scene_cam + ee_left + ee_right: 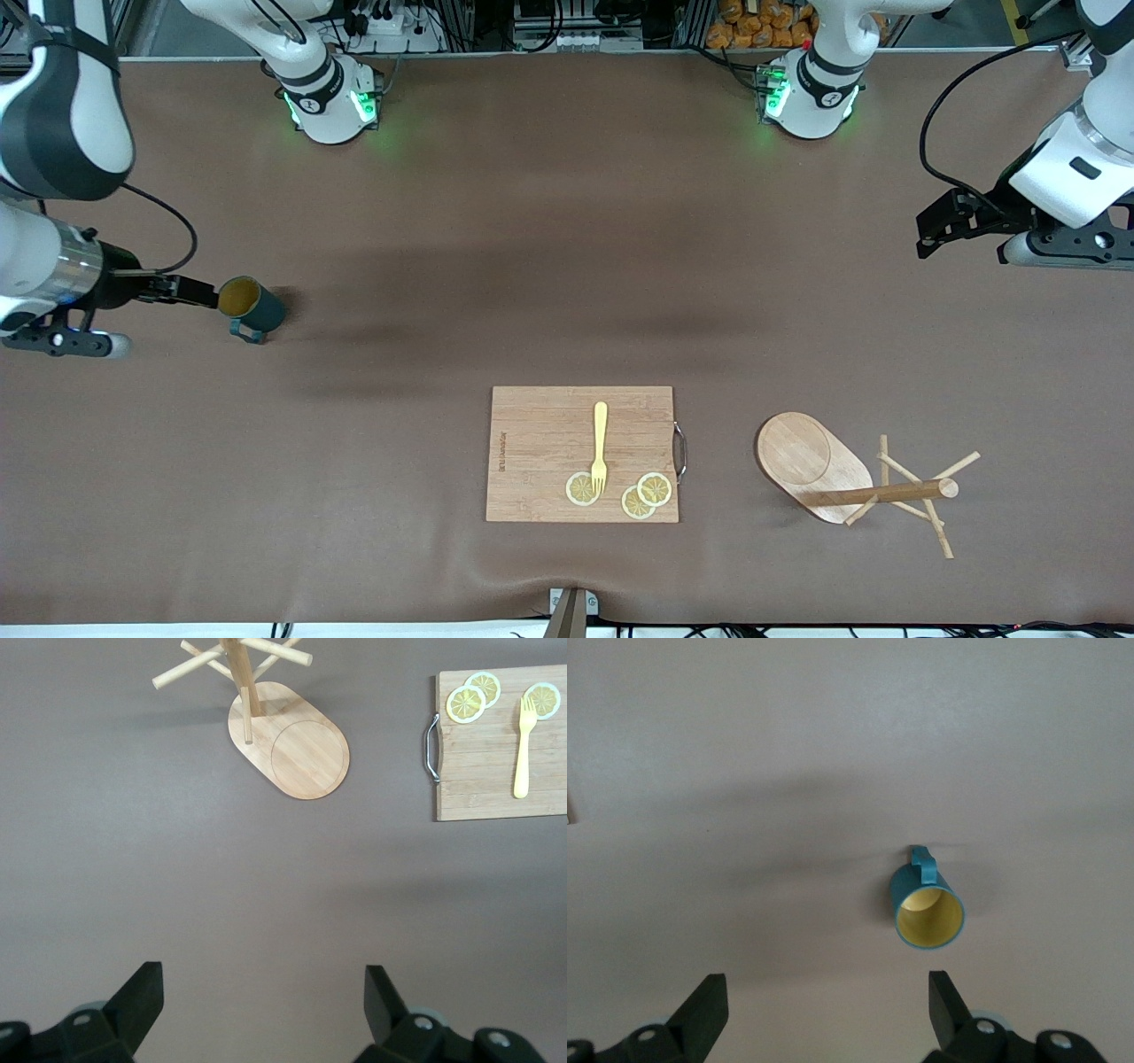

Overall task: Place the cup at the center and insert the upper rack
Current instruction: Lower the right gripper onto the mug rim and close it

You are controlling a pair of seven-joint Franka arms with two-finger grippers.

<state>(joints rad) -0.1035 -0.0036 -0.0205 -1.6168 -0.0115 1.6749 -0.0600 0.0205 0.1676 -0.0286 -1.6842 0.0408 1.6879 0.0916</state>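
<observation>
The dark teal cup with a yellowish inside stands on the brown table toward the right arm's end. It also shows in the right wrist view, handle away from the fingers. My right gripper is open and empty, high above the table and the cup, which is not between its fingers. The wooden mug tree, the upper rack, is toward the left arm's end, its pole pointing to that end; I cannot tell if it is upright. My left gripper is open and empty, high above bare table.
A rectangular wooden cutting board lies mid-table near the front camera. On it are a yellow fork and three lemon slices. A metal handle is on its side toward the mug tree.
</observation>
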